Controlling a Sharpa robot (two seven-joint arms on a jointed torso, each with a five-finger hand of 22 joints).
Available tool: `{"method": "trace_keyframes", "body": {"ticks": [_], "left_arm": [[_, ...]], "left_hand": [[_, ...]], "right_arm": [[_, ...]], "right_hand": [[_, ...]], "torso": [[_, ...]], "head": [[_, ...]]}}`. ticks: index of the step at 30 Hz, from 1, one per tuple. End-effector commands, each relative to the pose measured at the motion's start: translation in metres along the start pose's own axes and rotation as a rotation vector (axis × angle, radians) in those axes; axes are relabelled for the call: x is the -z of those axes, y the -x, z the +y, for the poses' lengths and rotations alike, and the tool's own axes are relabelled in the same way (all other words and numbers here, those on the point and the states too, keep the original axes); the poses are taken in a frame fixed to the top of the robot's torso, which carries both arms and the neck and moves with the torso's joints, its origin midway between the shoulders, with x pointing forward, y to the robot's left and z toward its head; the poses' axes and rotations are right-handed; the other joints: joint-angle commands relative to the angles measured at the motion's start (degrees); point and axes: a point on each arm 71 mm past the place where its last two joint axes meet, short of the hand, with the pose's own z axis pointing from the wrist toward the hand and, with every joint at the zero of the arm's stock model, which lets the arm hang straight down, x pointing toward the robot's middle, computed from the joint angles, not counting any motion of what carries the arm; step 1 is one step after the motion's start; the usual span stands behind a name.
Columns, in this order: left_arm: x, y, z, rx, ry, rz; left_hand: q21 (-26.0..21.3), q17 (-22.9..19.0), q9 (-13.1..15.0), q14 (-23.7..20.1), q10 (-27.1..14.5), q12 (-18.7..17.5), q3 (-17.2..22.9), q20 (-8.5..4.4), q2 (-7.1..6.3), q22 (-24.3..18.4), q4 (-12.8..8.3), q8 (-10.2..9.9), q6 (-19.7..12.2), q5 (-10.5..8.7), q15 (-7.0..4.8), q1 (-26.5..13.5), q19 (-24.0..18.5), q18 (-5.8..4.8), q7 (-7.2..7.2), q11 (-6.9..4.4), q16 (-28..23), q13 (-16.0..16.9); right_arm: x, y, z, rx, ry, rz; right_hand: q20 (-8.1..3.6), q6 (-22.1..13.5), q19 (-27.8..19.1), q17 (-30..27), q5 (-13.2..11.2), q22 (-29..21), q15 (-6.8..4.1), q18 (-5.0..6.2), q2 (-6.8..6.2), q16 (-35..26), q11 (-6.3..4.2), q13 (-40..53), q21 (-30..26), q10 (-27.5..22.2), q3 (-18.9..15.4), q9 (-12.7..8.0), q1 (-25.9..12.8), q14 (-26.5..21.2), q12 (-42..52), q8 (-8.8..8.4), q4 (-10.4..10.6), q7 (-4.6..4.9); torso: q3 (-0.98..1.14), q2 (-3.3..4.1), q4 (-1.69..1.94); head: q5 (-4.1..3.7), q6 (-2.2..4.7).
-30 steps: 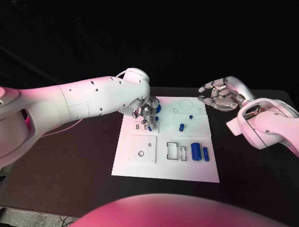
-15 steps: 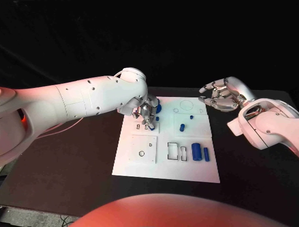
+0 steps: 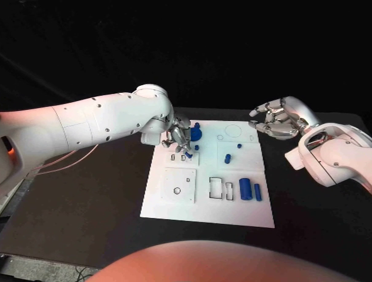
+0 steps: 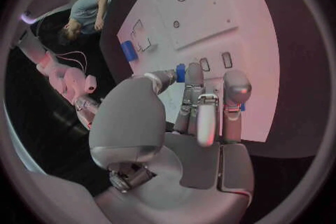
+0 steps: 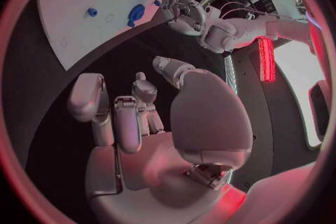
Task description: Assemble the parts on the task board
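The white task board (image 3: 210, 211) lies in the middle of the table. My left hand (image 3: 178, 137) hovers over its far left part with the fingers curled down. A small blue part (image 3: 188, 155) sits right at the fingertips; in the left wrist view this part (image 4: 181, 71) shows between thumb and fingers (image 4: 195, 95), and I cannot tell whether it is pinched. A round blue part (image 3: 196, 129) lies just beside the hand. A blue peg (image 3: 226, 157) and a blue cylinder (image 3: 244, 187) lie further along the board. My right hand (image 3: 275, 120) hangs off the far right corner, fingers curled, holding nothing.
Rectangular slots (image 3: 220, 188) and a square panel with holes (image 3: 178, 185) are set into the board's near half. A thin blue part (image 3: 256, 191) lies next to the cylinder. Bare black table (image 3: 84, 205) flanks the board on both sides.
My left hand has drawn back toward the board's far left corner, uncovering the round blue part. The right hand has stayed put.
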Motion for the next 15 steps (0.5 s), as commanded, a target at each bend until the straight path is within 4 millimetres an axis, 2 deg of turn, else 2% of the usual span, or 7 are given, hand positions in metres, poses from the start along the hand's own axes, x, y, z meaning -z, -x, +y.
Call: {"method": "trace_keyframes", "body": {"ticks": [1, 2, 5, 9, 15], "left_arm": [[0.002, -0.001, 0.004, 0.18, 0.003, -0.036], [0.003, -0.001, 0.006, 0.2, 0.007, -0.038], [0.005, -0.004, 0.012, 0.26, 0.028, -0.055], [0.008, -0.007, 0.018, 0.288, 0.051, -0.096], [0.01, -0.014, 0.022, 0.286, 0.071, -0.177]], "left_hand": [[0.5, 10.0, 10.1, 4.1, 0.5, 0.6, 10.0, -0.16, -0.17, 3.4, -10.4, 0.6, 0.6, 1.63, -0.36, -1.2, 0.6, -0.82, -0.3, -0.04, 0.4, 0.2], [0.7, 10.3, 10.2, 4.2, 0.6, 0.9, 10.3, -0.23, -0.27, 3.6, -11.0, 0.9, 0.7, 2.86, -0.44, -1.9, 0.8, -0.87, -0.38, -0.12, 0.5, 0.3], [1.3, 10.7, 10.3, 4.4, 1.0, 1.5, 10.8, -0.39, -0.35, 4.0, -12.1, 1.4, 1.0, 4.58, -0.59, -3.3, 1.1, -0.97, -0.55, -0.3, 0.7, 0.7], [2.1, 11.0, 10.3, 4.6, 2.3, 3.8, 11.6, -0.66, -0.61, 4.7, -13.9, 2.4, 1.4, 7.85, -0.88, -5.5, 1.7, -1.13, -0.84, -0.61, 0.9, 3.0], [4.2, 12.0, 10.2, 5.0, 4.7, 7.2, 12.8, -1.11, -1.17, 6.0, -16.0, 3.8, 2.6, 12.42, -1.36, -8.1, 3.0, -1.53, -1.38, -1.14, 1.4, 6.4]], "right_arm": [[0.0, -0.001, -0.001, 0.004, -0.005, 0.017], [0.0, -0.001, -0.001, 0.004, -0.005, 0.017], [0.0, 0.0, -0.002, 0.005, -0.006, 0.016], [0.0, 0.001, -0.002, 0.005, -0.007, 0.013], [0.001, 0.002, -0.003, 0.006, -0.008, 0.009]], "right_hand": [[0.01, -0.4, -0.3, 4.3, 0.4, 6.0, -0.11, 0.34, -0.09, -0.4, -0.06, -0.1, -0.3, -0.3, 0.3, 0.1, -0.4, 3.0, -0.3, 0.22, -0.1, 0.1], [0.01, -0.4, -0.3, 4.3, 0.4, 6.0, -0.11, 0.34, -0.09, -0.4, -0.06, -0.1, -0.3, -0.3, 0.3, 0.1, -0.4, 3.0, -0.3, 0.22, -0.1, 0.1], [0.0, -0.4, -0.3, 4.2, 0.4, 5.9, -0.1, 0.36, -0.14, -0.4, -0.05, -0.2, -0.5, -0.4, 0.3, 0.1, -0.5, 3.0, -0.4, 0.22, -0.1, 0.11], [0.0, -0.4, -0.3, 4.2, 0.4, 5.9, -0.1, 0.38, -0.16, -0.4, -0.05, -0.2, -0.7, -0.4, 0.2, 0.1, -0.5, 3.0, -0.4, 0.22, -0.1, 0.11], [0.01, -0.4, -0.4, 4.2, 0.4, 5.8, -0.1, 0.41, -0.18, -0.5, -0.05, -0.3, -0.9, -0.4, 0.2, 0.1, -0.5, 3.0, -0.5, 0.21, -0.1, 0.11]], "torso": [[0.01, -0.02, 0.03], [0.02, -0.06, 0.07], [0.04, -0.06, 0.04], [0.05, -0.22, 0.17], [0.1, -0.15, 0.07]], "head": [[0.09, 0.01], [0.08, 0.01], [0.19, 0.01], [0.1, 0.01], [0.25, 0.01]]}}
